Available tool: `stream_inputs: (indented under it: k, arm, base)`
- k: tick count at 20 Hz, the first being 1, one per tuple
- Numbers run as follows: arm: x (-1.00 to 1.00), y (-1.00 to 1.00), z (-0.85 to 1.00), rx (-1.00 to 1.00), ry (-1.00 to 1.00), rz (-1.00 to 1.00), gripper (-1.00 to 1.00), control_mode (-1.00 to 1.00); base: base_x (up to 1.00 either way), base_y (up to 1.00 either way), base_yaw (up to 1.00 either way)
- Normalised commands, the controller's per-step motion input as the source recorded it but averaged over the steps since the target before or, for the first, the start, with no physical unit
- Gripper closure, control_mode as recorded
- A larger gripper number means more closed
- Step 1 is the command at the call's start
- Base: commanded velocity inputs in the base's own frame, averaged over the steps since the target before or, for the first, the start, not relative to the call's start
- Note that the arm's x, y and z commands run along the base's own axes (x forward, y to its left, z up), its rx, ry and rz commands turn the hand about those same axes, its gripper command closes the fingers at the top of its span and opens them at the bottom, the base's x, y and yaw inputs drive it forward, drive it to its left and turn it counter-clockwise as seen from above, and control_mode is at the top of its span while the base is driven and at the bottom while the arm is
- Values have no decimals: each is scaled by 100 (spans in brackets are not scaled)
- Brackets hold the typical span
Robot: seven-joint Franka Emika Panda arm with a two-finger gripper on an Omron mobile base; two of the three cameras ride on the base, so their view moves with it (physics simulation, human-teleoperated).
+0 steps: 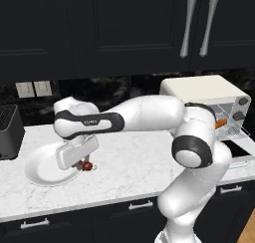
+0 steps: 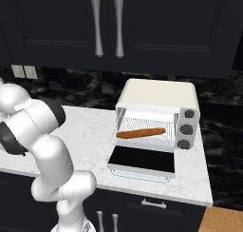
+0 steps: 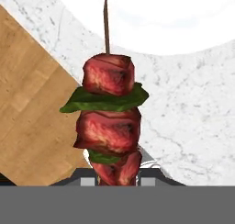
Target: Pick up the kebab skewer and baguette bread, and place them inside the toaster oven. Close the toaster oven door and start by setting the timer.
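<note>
The skewer (image 3: 109,126) is gripped by the closed gripper (image 1: 84,163) near the plate (image 1: 40,171); it could snag the rack beside the baguette (image 2: 140,132) in the oven (image 2: 159,100).

Dark cabinets (image 2: 57,26), marble counter (image 2: 90,126), seemingly wood floor (image 2: 223,220)

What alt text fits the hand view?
A kebab skewer of red meat chunks and green pepper slices, held in the shut tool, its bare tip pointing toward a white plate. Behind it are the marble counter and wood floor.
</note>
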Motion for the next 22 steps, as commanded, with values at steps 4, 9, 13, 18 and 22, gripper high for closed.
stream_inputs:
  k: [4,9,13,18,22]
  arm:
    - [-42,-83,72,0,0,-2,100,-100]
    - [-38,-100,67,0,0,0,100,-100]
    - [-52,-100,50,0,0,3,100,-100]
    - [-47,-100,35,0,0,13,100,-100]
    - [-47,-100,25,0,-3,13,100,-100]
  base:
    - [0,0,0]
    - [0,0,0]
    - [0,0,0]
    - [0,0,0]
    - [0,0,0]
